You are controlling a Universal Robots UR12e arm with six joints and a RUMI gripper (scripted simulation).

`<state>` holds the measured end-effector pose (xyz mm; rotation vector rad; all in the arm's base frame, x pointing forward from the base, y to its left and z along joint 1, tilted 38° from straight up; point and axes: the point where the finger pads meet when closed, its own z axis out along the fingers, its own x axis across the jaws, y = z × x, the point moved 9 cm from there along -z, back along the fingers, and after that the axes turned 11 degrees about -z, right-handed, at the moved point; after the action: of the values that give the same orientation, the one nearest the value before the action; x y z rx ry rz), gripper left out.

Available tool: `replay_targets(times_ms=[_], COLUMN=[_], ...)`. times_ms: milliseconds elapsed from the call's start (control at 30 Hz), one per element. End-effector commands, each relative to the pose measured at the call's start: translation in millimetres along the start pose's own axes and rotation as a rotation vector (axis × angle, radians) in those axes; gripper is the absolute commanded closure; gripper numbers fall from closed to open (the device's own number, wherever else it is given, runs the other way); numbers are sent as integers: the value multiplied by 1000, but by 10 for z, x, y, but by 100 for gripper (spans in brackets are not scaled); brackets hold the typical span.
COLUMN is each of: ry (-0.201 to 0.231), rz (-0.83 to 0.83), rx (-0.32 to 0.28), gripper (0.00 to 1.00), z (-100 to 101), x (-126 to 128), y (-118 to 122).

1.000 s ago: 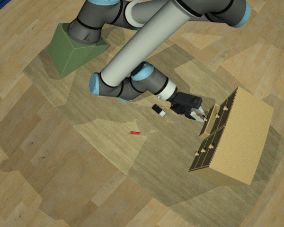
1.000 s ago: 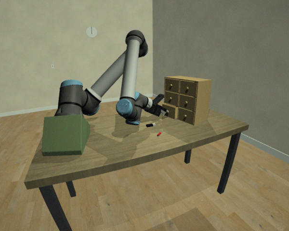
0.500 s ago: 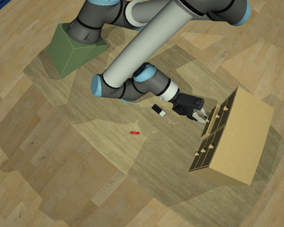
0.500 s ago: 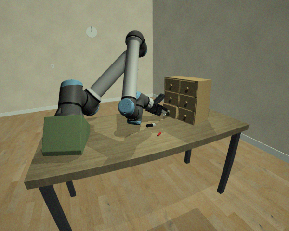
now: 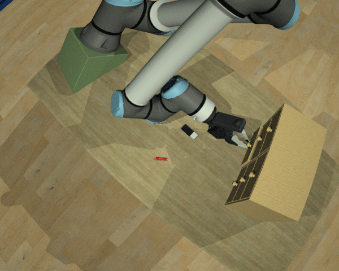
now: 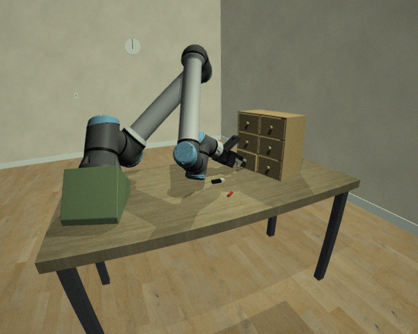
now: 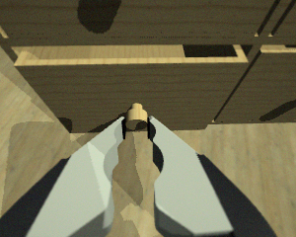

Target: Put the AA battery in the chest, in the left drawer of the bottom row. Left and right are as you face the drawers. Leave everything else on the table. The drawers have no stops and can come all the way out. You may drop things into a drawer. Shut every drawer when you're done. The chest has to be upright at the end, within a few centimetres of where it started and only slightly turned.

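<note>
The wooden chest [image 5: 292,163] [image 6: 295,147] stands upright with three rows of two drawers. Its bottom-left drawer [image 6: 248,159] [image 7: 89,94] is out a little, with a narrow gap showing behind its front rim in the wrist view. My gripper [image 5: 248,144] [image 6: 244,163] [image 7: 136,118] is shut on that drawer's round knob [image 7: 136,115], one fingertip on each side. The other drawers look shut. No AA battery is visible; most of the bottom-left drawer's inside is hidden.
A small red cylinder [image 5: 161,158] [image 6: 230,194] and a black and white block [image 5: 189,131] [image 6: 217,180] lie on the table in front of the chest. The green base block [image 5: 90,70] [image 6: 90,195] carries the arm at the table's other end.
</note>
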<state>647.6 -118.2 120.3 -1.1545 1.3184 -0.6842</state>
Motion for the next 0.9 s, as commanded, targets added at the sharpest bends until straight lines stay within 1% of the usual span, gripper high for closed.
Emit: replay_targets(times_ms=[0, 867], ry=[0, 0], rz=[-3, -1], rx=[2, 1], gripper=[93, 93], z=[24, 82], x=[3, 8], y=[-27, -56])
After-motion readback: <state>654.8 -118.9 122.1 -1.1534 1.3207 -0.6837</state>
